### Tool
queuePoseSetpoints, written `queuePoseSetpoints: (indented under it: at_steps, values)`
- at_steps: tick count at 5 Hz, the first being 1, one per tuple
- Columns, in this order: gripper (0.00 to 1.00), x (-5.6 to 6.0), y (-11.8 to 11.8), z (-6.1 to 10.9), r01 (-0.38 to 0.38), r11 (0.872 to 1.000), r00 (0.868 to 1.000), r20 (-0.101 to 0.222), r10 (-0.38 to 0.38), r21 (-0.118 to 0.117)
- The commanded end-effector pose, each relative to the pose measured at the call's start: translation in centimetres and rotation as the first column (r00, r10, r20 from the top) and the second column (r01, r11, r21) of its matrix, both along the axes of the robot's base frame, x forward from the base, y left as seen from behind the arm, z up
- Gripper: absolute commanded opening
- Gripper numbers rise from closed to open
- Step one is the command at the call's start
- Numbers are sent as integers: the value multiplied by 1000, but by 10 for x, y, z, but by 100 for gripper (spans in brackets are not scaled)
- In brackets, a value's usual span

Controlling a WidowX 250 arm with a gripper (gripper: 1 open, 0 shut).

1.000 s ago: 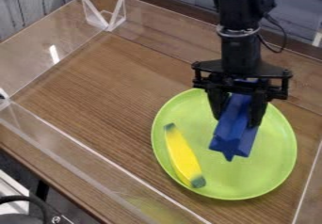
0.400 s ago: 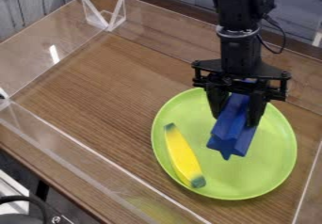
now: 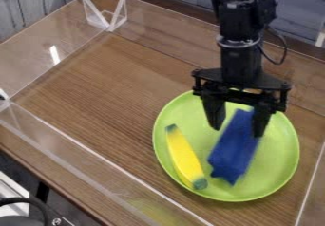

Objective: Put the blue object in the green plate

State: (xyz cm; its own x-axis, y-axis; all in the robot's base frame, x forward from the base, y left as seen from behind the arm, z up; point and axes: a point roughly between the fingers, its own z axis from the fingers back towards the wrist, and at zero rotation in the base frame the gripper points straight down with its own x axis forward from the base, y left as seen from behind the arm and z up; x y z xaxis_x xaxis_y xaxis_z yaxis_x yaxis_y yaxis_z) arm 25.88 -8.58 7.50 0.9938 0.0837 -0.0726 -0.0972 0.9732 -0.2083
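Clear-walled tray (image 3: 51, 49) over wood-grain tabletop (image 3: 114, 87), left and centre bare. Lime-green plate (image 3: 286, 163) at right, near the front wall. Yellow banana-shaped item (image 3: 185, 156) lying along the plate's left side. Blue block (image 3: 235, 146) flat inside the plate, just right of the banana, long axis running toward the camera, apart from the rim. Gripper (image 3: 240, 116) directly above the block's far end, pointing steeply down, fingers spread wide; block looks released. Task judged essentially complete. Risks from here: a fingertip catching the block's upper end on lift-off and dragging or flipping it out; a sideways retreat nudging the block into the banana or over the shallow rim; a re-closing jaw lifting it again.
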Motion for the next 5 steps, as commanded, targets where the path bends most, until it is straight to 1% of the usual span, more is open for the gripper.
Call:
queuePoseSetpoints:
  at_steps: [1, 3, 5]
  values:
    - [100, 1, -7, 12, 14, 1000, 999, 42, -14, -6]
    - [100, -1, -17, 13, 29, 1000, 999, 46, -29, -10]
    - [100, -2, -26, 14, 42, 999, 998, 56, -42, -7]
